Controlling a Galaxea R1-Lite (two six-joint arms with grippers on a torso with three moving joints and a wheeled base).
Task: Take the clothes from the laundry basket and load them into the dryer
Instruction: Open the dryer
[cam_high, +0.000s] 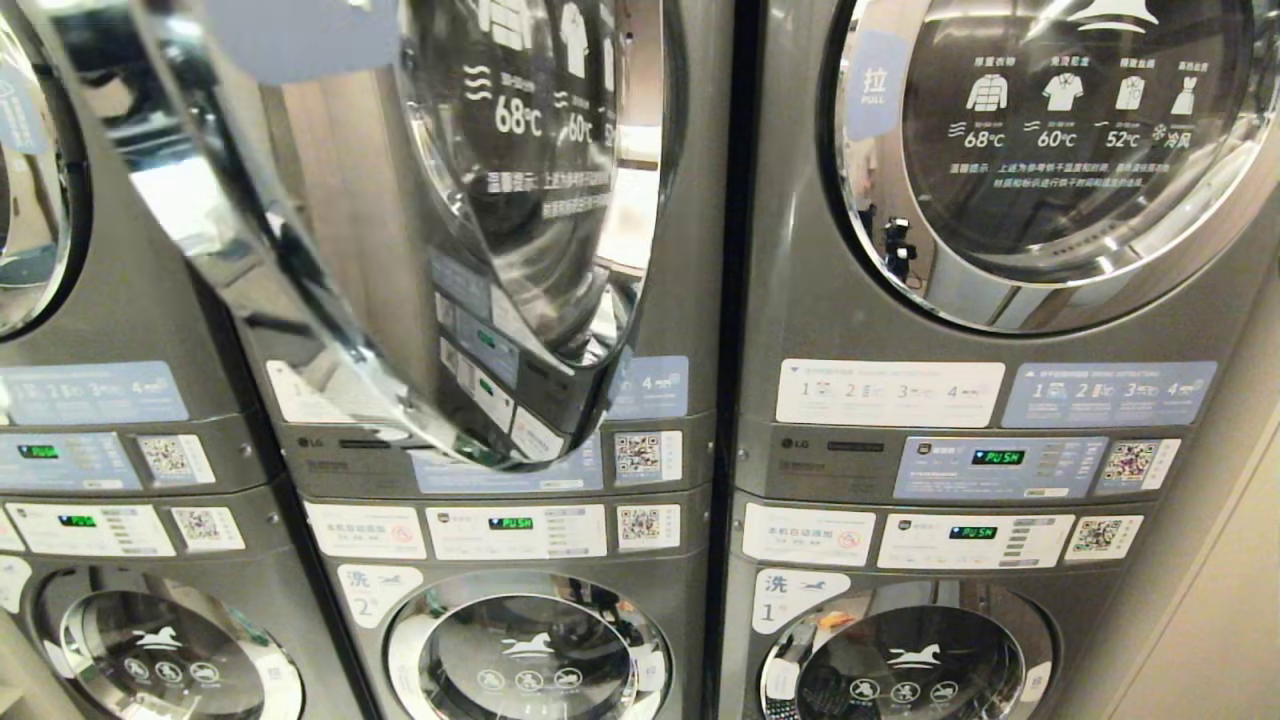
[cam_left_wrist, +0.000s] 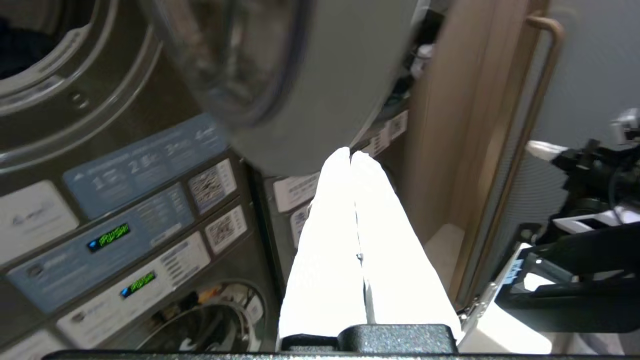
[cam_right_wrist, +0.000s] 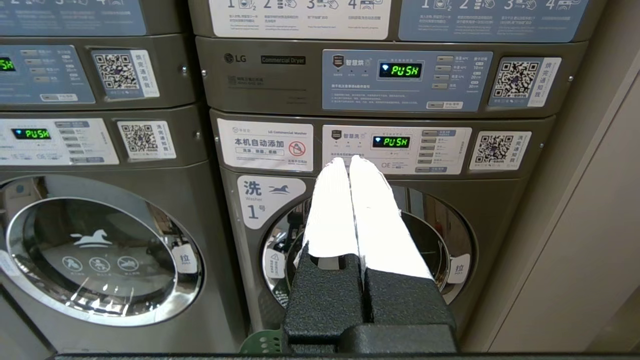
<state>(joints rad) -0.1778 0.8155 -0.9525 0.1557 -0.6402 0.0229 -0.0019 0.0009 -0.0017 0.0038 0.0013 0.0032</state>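
The dryer door (cam_high: 400, 230) in the middle column stands swung open. The left hand (cam_left_wrist: 350, 155) hangs near it, fingers pressed together, empty. The right hand (cam_right_wrist: 349, 161), also closed and empty, faces the right-hand washer (cam_right_wrist: 370, 240). Dark clothes show inside the open dryer, and a green edge, perhaps the laundry basket (cam_right_wrist: 262, 344), below. Next comes reaching down for a garment.

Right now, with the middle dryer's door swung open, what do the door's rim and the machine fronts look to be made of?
The open dryer door has a rim that looks like chrome-plated metal or plastic: mirror-bright, it reflects the room and the labels. Its window seems to be dark glass or clear plastic, with white printing. The machine fronts look like grey painted sheet metal, satin, with soft highlights only.
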